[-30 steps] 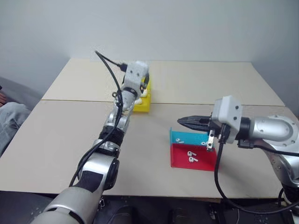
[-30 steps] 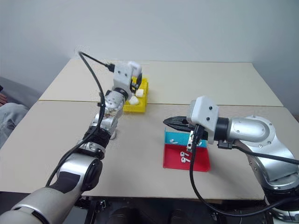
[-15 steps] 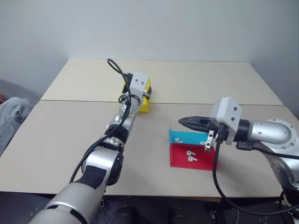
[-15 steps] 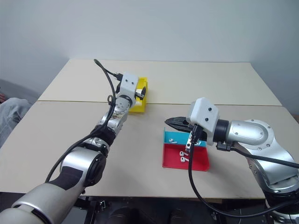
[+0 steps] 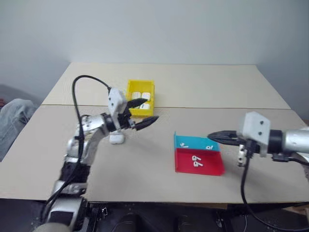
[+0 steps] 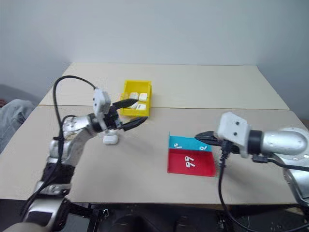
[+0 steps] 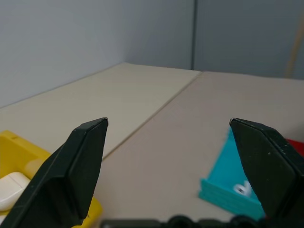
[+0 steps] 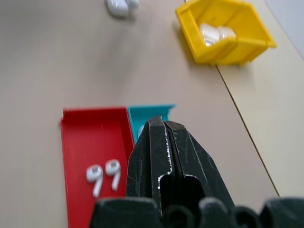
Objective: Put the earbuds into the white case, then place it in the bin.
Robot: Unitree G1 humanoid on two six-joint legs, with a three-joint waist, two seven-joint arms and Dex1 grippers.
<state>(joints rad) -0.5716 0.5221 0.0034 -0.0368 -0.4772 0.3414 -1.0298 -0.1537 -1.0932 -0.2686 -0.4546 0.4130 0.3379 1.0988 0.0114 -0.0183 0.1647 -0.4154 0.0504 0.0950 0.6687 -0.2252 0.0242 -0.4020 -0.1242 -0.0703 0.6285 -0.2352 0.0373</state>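
White glossy earbuds (image 6: 188, 161) lie side by side in the shallow red plastic tray (image 6: 203, 166), just below and beside the right gripper (image 6: 199, 138) with fingers pressed together, while the left gripper (image 5: 145, 112), spread wide and empty, hovers near the yellow plastic bin (image 5: 129, 88) holding white cases (image 5: 141, 96).

Lighting was even and diffuse, moderately bright, with no hard glare on the table (image 5: 193, 87). Shadows were soft and short, lying close under the bin (image 5: 140, 97) and the trays. The head views were slightly soft overall, with mild haze toward the wall. In the left wrist view the near fingers (image 7: 71, 175) were sharp while the background was smooth. In the right wrist view the far case (image 8: 117, 6) was blurred.
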